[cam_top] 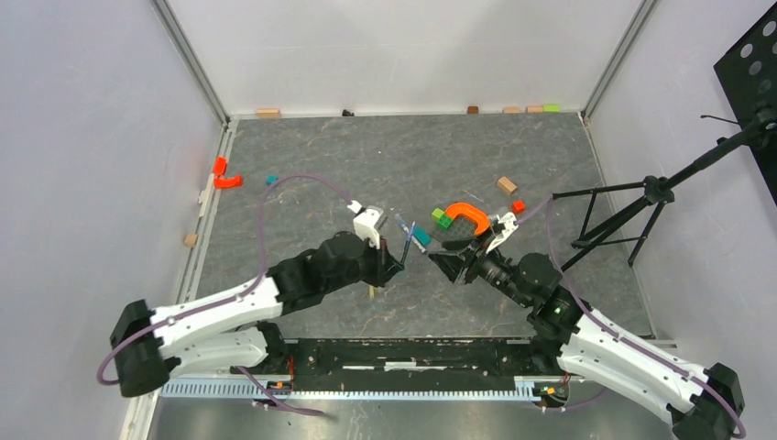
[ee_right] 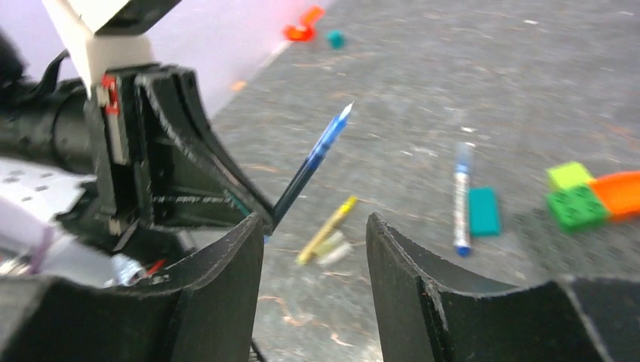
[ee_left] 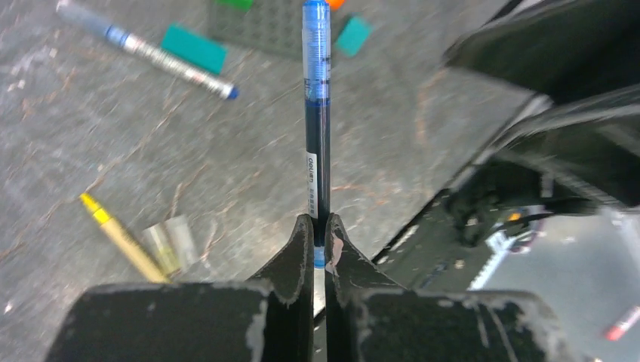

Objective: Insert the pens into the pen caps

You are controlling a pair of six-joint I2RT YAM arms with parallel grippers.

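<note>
The left claw (ee_left: 318, 225) is clenched on the lower end of a blue pen (ee_left: 316, 113), which sticks straight out past its tips, raised above the worktop (cam_top: 366, 165). The right claw (ee_right: 314, 226) faces it from close by, fingers spread with nothing between them; in its own view the pen slants up just beside one finger. On the surface near the two claws lie a yellow pen (ee_left: 121, 237) with a pale short tube (ee_left: 172, 243) just beside it, and a white-barrelled pen (ee_left: 162, 59) next to a teal block (ee_left: 194, 49). An orange arch (cam_top: 467, 215) and green blocks (ee_right: 577, 197) sit just beyond the right claw. Farther out the grey surface runs open to the white walls (cam_top: 92, 137), with small blocks (cam_top: 268, 113) along the far edge and red pieces (cam_top: 224, 174) near the left edge. A tripod (cam_top: 632, 215) reaches in over the right edge.
</note>
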